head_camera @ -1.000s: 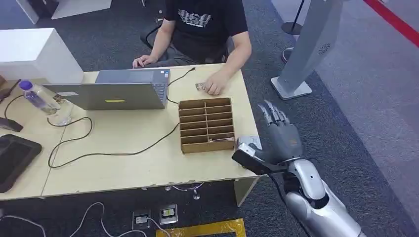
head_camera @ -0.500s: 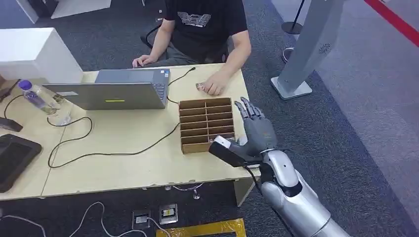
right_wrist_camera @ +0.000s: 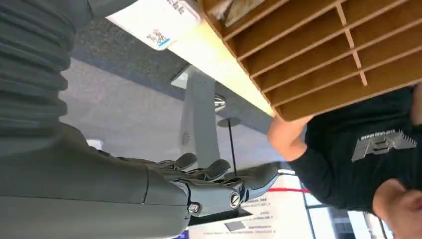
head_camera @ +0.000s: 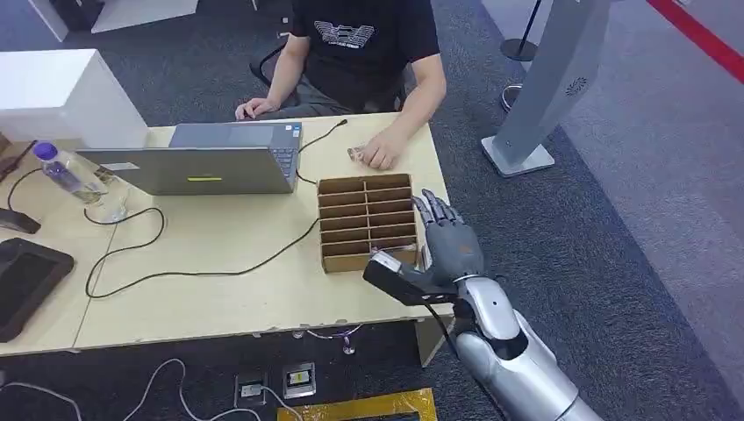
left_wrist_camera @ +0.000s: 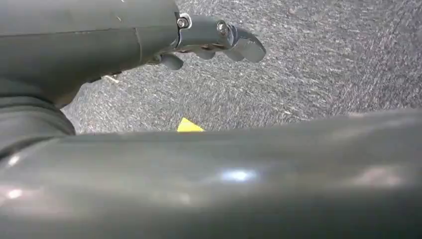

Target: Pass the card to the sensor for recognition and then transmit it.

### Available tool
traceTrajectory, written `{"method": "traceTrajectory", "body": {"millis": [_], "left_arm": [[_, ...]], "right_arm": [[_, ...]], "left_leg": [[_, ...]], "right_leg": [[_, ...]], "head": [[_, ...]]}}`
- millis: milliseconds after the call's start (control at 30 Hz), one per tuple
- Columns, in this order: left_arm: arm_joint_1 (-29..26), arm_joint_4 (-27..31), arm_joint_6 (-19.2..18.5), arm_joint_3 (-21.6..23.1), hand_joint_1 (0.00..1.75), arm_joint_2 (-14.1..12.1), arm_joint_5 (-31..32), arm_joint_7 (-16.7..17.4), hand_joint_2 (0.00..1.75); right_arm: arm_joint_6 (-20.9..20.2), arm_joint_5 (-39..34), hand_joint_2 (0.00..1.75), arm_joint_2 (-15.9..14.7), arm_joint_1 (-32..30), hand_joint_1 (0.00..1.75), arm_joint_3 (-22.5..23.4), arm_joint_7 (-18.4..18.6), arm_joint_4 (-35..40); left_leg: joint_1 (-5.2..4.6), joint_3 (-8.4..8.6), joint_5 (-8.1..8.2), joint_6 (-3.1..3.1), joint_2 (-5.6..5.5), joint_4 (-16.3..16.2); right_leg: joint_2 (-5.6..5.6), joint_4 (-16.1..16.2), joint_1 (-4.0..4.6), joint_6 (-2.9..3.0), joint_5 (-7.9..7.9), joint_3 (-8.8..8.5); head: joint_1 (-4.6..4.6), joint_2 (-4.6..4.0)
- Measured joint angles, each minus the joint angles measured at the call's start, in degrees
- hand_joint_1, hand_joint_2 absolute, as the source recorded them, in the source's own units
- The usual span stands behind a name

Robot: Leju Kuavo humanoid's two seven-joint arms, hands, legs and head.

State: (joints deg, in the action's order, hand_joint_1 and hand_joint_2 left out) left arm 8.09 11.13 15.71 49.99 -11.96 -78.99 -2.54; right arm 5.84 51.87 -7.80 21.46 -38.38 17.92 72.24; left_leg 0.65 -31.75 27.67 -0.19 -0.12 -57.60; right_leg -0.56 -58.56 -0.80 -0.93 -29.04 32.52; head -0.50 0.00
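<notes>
A wooden divided box stands on the table, near its right end. A card lies in the slot nearest me; in the right wrist view the card sits at the edge of the box. My right hand hovers at the box's near right corner, fingers spread and holding nothing. Its thumb reaches toward the card slot. A white labelled sensor lies on the table beside the box, close to my right hand. My left hand hangs over the carpet with nothing in it.
A person sits across the table with one hand resting just behind the box. A laptop, a bottle, a black tablet and cables occupy the left part. A white stand rises on the floor to the right.
My right hand has swung left from beside the table's edge to the box's near right corner, covering the white sensor in the head view. The person and the box have not moved.
</notes>
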Motion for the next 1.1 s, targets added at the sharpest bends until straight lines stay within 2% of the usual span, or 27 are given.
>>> {"method": "traceTrajectory", "body": {"millis": [200,367,767,1100], "left_arm": [[0.0,-0.1,-0.8,0.0,0.00,0.0,0.1,-0.4,0.00],[0.0,-0.2,-1.3,0.0,0.00,-0.2,0.9,-1.8,0.00],[0.1,-0.3,-1.1,0.0,0.00,-1.6,1.4,-1.8,0.00],[0.1,-0.3,-1.2,0.0,0.00,-2.0,1.7,-1.8,0.00]], "right_arm": [[1.0,0.3,1.75,0.1,-0.1,0.00,0.0,-2.3,-0.7],[6.7,1.9,1.75,1.4,0.3,0.00,0.0,-6.1,-3.7],[7.1,7.0,1.75,3.5,1.1,0.00,-0.1,-6.6,-6.3],[8.6,7.6,1.75,4.8,1.6,0.00,-0.4,-7.3,-9.9]], "left_leg": [[0.00,0.00,0.00,0.00,0.00,0.0],[0.00,0.00,0.00,0.00,0.00,0.0],[0.00,-0.01,0.00,0.00,0.00,0.0],[0.00,-0.01,0.00,0.00,0.00,0.0]], "right_leg": [[0.00,0.0,0.00,0.00,0.00,-0.01],[0.00,0.0,0.00,0.00,0.00,0.00],[0.00,0.0,0.00,0.01,0.00,0.00],[0.00,0.0,0.00,0.01,0.00,0.00]], "head": [[0.00,0.00],[0.00,0.00],[-0.02,0.00],[0.00,0.00]]}}
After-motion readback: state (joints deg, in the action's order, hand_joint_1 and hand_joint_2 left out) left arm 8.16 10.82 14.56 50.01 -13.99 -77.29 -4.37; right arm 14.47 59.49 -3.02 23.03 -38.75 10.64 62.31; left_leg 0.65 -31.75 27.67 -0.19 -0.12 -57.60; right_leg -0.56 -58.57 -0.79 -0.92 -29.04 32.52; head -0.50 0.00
